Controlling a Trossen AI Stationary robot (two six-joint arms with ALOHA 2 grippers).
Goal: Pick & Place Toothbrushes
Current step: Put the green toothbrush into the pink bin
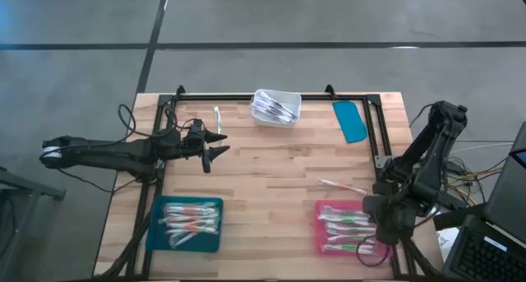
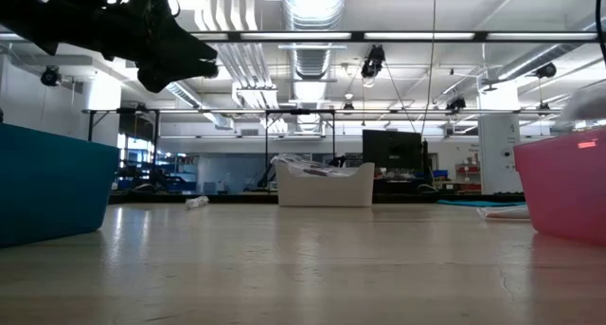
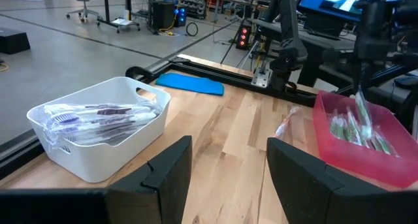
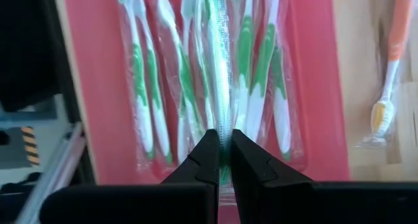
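Toothbrushes in wrappers in the pink tray [image 1: 323,229], teal tray [image 1: 153,233] and white bin [image 1: 289,101].

Right gripper [image 4: 222,160] over the pink tray, pinched tight on one green toothbrush [image 4: 219,67]; left gripper [image 3: 222,160] half open, up near the white bin, holding nothing.

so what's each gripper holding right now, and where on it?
Right gripper is shut on a green toothbrush in its clear wrapper, pinched at one end, over the pink tray. Left gripper is open, holding nothing.

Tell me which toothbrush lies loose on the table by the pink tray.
The orange-handled toothbrush, wrapped, lying on bare wood beside the pink tray; the others there are green and inside it.
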